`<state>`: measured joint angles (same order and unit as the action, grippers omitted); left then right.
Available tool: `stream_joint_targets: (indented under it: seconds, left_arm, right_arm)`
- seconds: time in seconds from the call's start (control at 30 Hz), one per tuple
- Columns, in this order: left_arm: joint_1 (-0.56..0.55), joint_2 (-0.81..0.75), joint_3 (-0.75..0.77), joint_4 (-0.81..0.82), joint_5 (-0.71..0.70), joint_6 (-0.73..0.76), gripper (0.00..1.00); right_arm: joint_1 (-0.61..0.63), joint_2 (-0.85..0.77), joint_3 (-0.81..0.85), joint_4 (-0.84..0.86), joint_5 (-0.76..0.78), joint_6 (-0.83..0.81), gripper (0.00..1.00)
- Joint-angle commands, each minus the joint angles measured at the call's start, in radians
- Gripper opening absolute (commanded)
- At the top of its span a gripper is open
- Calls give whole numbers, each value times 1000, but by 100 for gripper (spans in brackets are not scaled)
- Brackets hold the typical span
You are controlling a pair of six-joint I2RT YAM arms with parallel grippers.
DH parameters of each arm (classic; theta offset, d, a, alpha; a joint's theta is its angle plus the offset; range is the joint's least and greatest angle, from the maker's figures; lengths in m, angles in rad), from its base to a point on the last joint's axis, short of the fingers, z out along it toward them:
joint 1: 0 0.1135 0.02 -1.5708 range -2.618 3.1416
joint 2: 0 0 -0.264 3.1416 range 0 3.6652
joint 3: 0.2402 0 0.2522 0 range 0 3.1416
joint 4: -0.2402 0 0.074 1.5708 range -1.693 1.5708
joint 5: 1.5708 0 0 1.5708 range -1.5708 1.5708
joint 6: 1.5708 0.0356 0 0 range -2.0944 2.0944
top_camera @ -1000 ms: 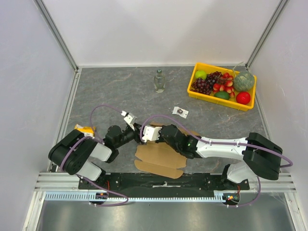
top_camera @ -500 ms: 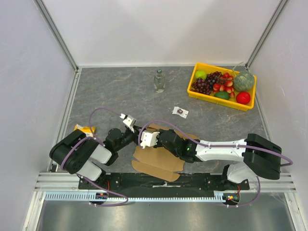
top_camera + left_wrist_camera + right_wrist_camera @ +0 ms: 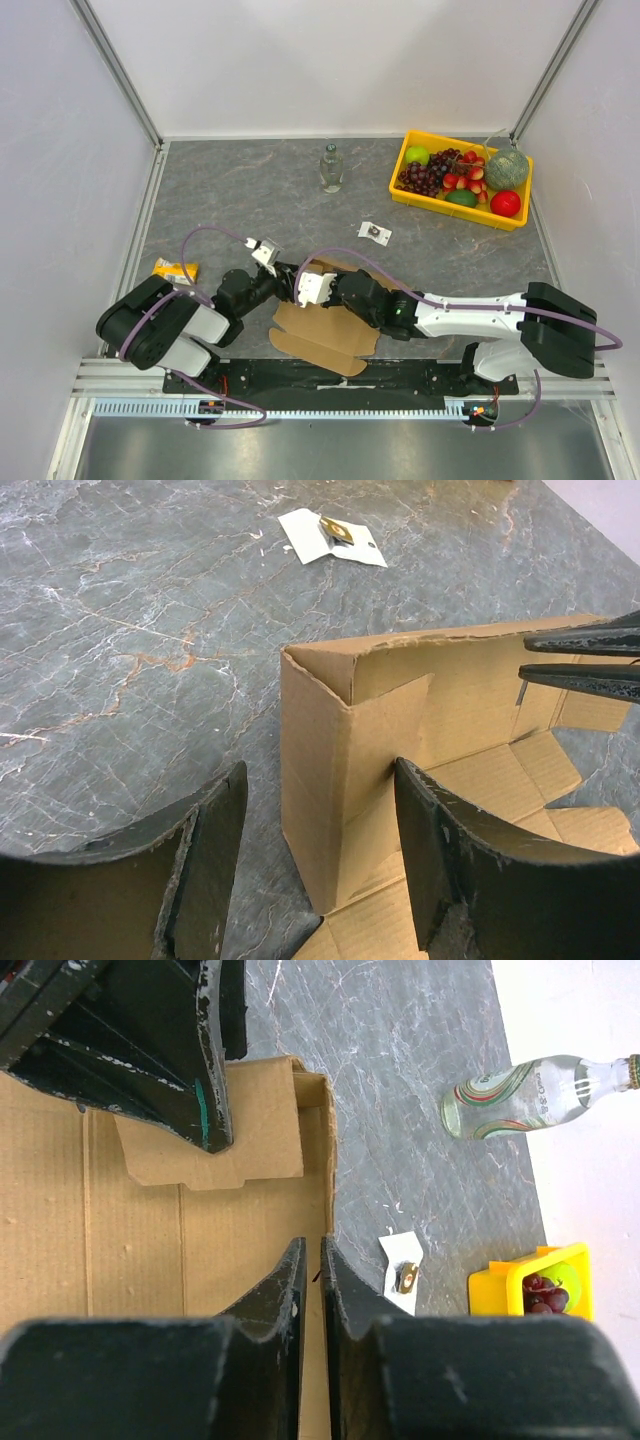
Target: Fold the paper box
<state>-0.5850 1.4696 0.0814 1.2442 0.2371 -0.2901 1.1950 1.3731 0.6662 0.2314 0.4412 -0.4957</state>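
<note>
box: brown cardboard box (image 3: 328, 338), part-folded, on the counter (image 3: 250, 190) near the front edge, between the two arms
box near part: flat panels with creases and rounded flaps lying on the counter
box far-left part: a short end wall and a long back wall stand upright and meet at a corner; a tab from the end wall lies against the inside of the back wall
left pincer: left pincer (image 3: 320, 770) is spread wide, astride the short end wall; one finger (image 3: 205, 850) is outside over the counter, the other is inside the box just beside the wall; contact can't be told; nothing pinched
right pincer: right pincer (image 3: 312, 1245) comes in from the right; its fingers are only a sliver apart, astride the top edge of the back wall, one over the box inside and one over the counter outside; can't tell whether it grips the wall or is just clear of it
packet: small yellow-orange packet (image 3: 175, 268) is on the counter left of the left arm, apart from the box
card: small white card (image 3: 375, 232) with a small metal bit on it lies beyond the box, not touching it
bottle: clear glass bottle (image 3: 331, 168) stands upright, far centre
tray: yellow tray (image 3: 440, 207) sits in the far right corner and holds grapes (image 3: 430, 178), a green apple (image 3: 417, 155), a melon (image 3: 507, 170) and a red fruit (image 3: 506, 203)
</note>
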Motion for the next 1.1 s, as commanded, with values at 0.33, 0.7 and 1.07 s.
stream_joint_targets:
  seconds: [0.33,0.7,1.07]
  left_arm:
    - [-4,-109,-28,-43,-21,37,67]
    - [-4,-66,-6,-69,-36,40,61]
    - [-6,-64,9,-98,-44,32,60]
  right_arm:
    - [40,-31,-5,16,5,25,5]
    - [48,-88,-2,29,44,52,24]
    - [-358,-92,237,-305,-347,230,70]
